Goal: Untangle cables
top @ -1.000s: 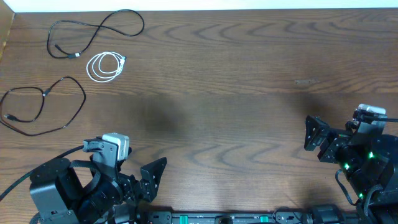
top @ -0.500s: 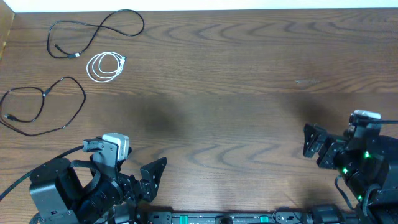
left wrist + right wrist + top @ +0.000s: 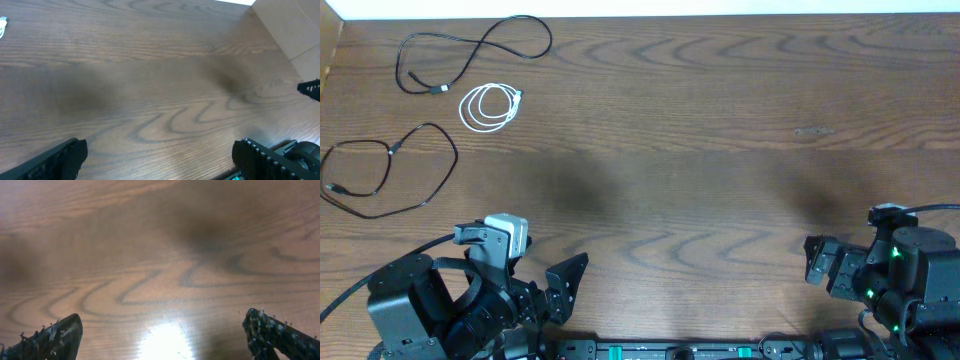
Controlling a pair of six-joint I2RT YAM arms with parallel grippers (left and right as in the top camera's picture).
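Note:
Three cables lie apart at the far left of the table in the overhead view. One long black cable (image 3: 470, 52) loops at the back left. The short white cable (image 3: 488, 107) sits coiled just below it. The other black cable (image 3: 392, 170) loops near the left edge. My left gripper (image 3: 560, 285) is open and empty at the front left, well below the cables. My right gripper (image 3: 825, 265) is open and empty at the front right, far from them. Both wrist views show only bare wood between open fingers (image 3: 160, 160) (image 3: 165, 335). A white bit at the left wrist view's top left edge (image 3: 2, 26) may be the white cable.
Brown wood table (image 3: 700, 150). A pale wall or board (image 3: 292, 25) rises at the right in the left wrist view. The robot bases and a rail (image 3: 670, 350) line the front edge.
My right arm has drawn back toward the front edge and slightly left. The left arm and the cables have not moved.

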